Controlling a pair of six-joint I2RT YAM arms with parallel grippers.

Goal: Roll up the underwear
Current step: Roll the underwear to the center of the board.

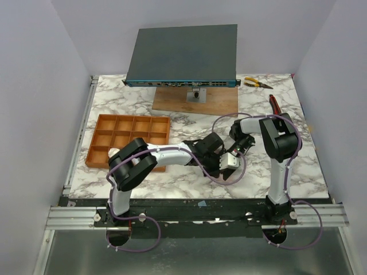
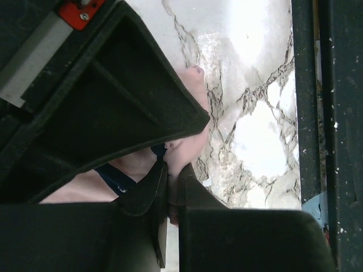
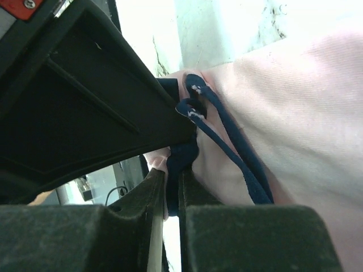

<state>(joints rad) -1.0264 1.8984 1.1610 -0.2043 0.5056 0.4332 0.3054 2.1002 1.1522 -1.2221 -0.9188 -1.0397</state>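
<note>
- My left claw (image 2: pixel 180 154) pinches the pink underwear (image 3: pixel 295 113) tight.
- My right claw (image 3: pixel 181 156) nips its dark edging.
- It sits between both claws, right of the tray (image 1: pixel 131 116), outside it.

You've got one underwear (image 3: pixel 295 107) in view: pale pink soft cloth, bunched, not flat. Its dark navy edging (image 3: pixel 227 136) loops and doubles over itself. In the right wrist view that edging is pinched between the right fingers (image 3: pixel 85 113). In the left wrist view a pink fold (image 2: pixel 190 107) lies over the marble desk (image 2: pixel 255 130), caught between the left fingers (image 2: pixel 113 113).
</note>
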